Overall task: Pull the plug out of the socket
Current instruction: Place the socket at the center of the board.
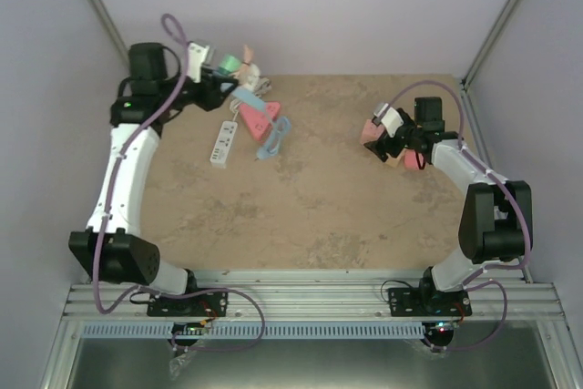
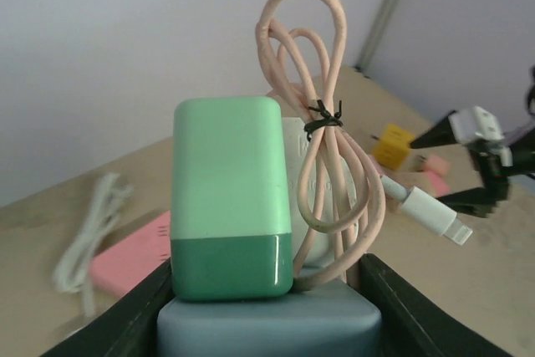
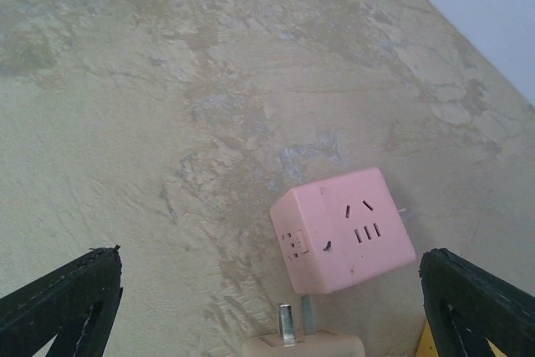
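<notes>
In the left wrist view a two-tone green plug [image 2: 231,198] stands plugged into a blue-grey socket [image 2: 267,323]. My left gripper [image 2: 267,307] is shut on that socket, with a black finger against each side. A tied pink cable bundle [image 2: 322,123] with a white connector [image 2: 430,216] hangs behind the plug. From above, the left gripper [image 1: 221,79] holds the plug [image 1: 228,66] and socket [image 1: 244,97] raised at the table's far left. My right gripper [image 1: 387,138] is open at the right, over a pink cube socket [image 3: 343,227], with its fingers [image 3: 63,303] far apart.
A white power strip [image 1: 223,143], a pink triangular socket [image 1: 260,117] and a blue cable [image 1: 273,138] lie below the left gripper. A cream plug [image 3: 305,342] with bare prongs lies beside the pink cube. A yellow cube [image 2: 391,144] sits near the right gripper.
</notes>
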`<state>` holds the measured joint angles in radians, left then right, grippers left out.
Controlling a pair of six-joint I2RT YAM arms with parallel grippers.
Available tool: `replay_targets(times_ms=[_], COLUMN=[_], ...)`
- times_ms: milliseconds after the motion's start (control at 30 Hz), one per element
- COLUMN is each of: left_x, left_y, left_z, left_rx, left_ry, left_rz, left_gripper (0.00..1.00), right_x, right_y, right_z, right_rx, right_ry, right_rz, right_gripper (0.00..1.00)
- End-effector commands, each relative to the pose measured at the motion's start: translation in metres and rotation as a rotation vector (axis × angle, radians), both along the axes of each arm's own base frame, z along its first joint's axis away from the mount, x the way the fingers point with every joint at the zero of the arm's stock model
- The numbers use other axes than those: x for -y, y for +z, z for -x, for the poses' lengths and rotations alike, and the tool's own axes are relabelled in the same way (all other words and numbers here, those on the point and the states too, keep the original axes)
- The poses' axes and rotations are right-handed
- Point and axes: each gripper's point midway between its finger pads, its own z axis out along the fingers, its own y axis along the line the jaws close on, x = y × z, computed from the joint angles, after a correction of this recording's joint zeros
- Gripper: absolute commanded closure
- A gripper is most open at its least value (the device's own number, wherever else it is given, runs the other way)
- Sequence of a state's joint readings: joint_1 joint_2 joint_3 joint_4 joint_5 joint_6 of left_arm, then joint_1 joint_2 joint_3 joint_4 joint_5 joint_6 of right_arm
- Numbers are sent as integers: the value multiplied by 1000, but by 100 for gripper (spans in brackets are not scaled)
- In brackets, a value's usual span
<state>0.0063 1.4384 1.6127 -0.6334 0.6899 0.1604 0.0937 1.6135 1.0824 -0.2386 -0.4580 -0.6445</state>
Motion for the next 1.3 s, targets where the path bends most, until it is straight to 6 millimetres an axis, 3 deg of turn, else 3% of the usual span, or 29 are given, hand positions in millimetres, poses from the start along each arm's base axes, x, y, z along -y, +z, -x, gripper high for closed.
replay_targets(times_ms=[0, 267, 367, 467, 700, 833, 1000, 1267], left_x=[54, 134, 142, 142, 133, 126, 112, 97], left_y=[51, 39, 41, 16, -77, -120, -161, -206], left_z=[-5, -58, -79, -88, -65, -50, -34, -20], left_rx=[139, 82, 99, 76, -24, -85, -110, -159], left_ry=[-83, -116, -78, -48, -56, -60, -65, -47], left_rz=[76, 158, 194, 203, 86, 6, -119, -232], left_gripper=[100, 100, 100, 100, 100, 100, 100, 94], right_x=[8, 19, 24, 27, 26, 26, 26, 24], right_y=[3, 2, 1, 2, -6, -11, -9, -10], right_z=[-2, -4, -5, -6, -8, -8, -8, -7], right_rx=[26, 25, 24, 24, 2, -12, -9, -13], right_ry=[-19, -49, -62, -70, -68, -67, -65, -61], right_rz=[6, 5, 4, 0, -8, -9, -11, -15], right_gripper=[2, 2, 2, 2, 2, 2, 2, 2])
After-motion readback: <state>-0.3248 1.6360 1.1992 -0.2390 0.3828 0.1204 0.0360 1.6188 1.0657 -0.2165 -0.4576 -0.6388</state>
